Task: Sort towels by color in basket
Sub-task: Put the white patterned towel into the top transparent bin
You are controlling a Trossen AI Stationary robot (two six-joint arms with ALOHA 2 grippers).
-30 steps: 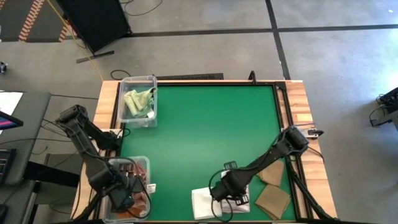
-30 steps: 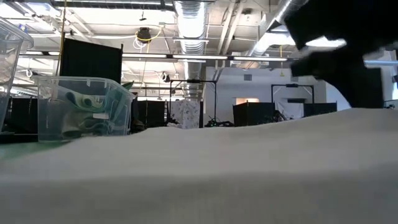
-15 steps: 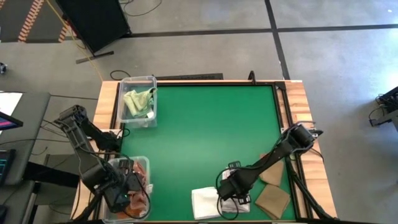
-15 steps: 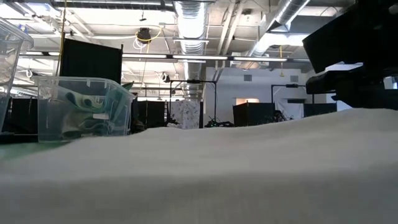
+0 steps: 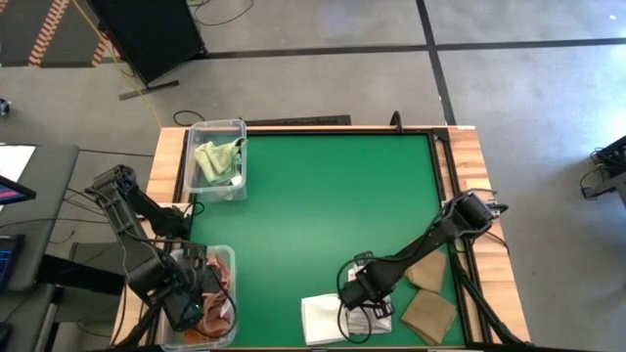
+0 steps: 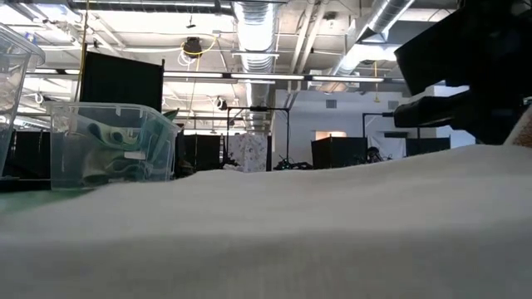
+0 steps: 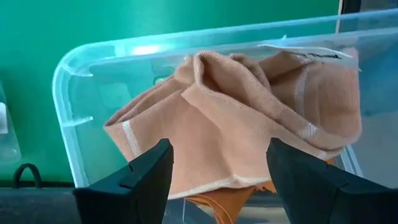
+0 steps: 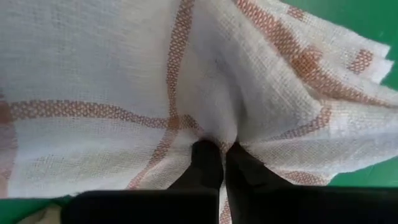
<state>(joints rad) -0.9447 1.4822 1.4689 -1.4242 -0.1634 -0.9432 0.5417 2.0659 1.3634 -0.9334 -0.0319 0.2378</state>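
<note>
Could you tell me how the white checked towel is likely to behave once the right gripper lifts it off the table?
It will probably drape and sag: the white checked towel already bunches into soft folds where the right gripper is shut on a pinch of it. It looks light, being thin open weave. It may unfold, since only one pinch is held.

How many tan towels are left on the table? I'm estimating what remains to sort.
2 tan towels: one near the mat's right edge beside the right arm, the other just nearer the table's front right corner. More could lie hidden under the arm.
</note>
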